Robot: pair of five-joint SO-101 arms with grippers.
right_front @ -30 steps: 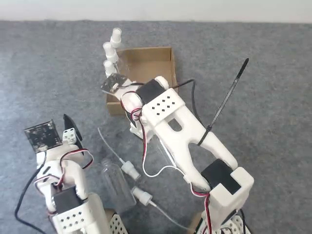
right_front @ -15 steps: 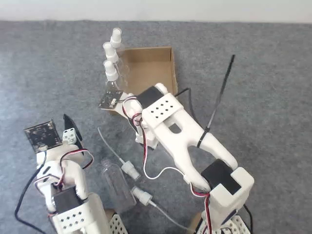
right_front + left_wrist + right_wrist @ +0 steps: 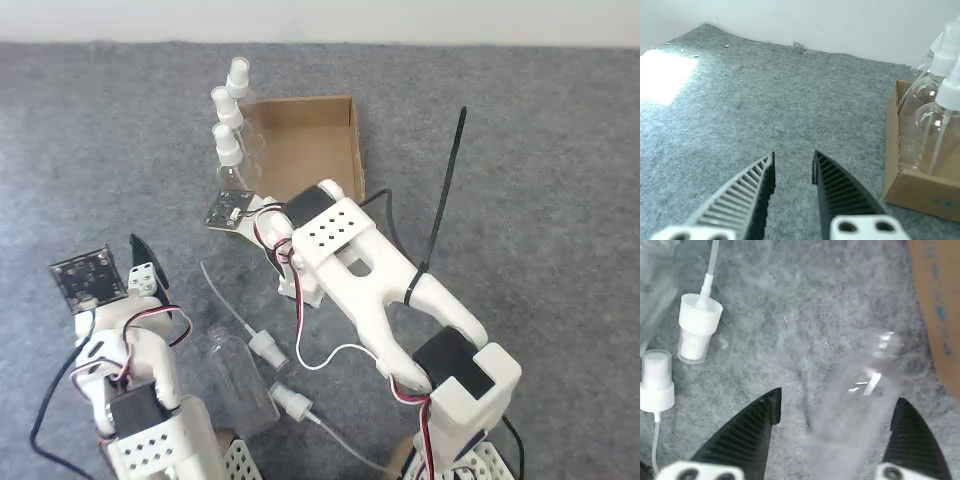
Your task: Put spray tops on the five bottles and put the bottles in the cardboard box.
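Nearest the arm bases, an uncapped bottle [image 3: 240, 380] lies on its side on the grey table [image 3: 520, 180], with two loose spray tops [image 3: 268, 348] just to its right, their dip tubes trailing across the felt. Neither top is fitted to anything.

A little farther out on the left, the left pincer [image 3: 793, 156] hangs over bare felt with its jaws a small way apart and nothing between them.

Farther on, toward the middle, the right pincer [image 3: 838, 396] is spread wide and sits astride a second clear bottle [image 3: 860, 405] that lies on the table just short of the box's near corner. The jaws flank the bottle without closing on it, and it too appears to have no top.

Farthest away is the cardboard box [image 3: 310, 135], where three capped bottles [image 3: 229, 148] stand in a row along its left wall. The rest of its floor is bare.

By this showing, the job looks a little past halfway: three bottles are topped and boxed, while two bottles and two tops wait to be joined and then carried into the box. The bottle under the right pincer seems the likely next one.
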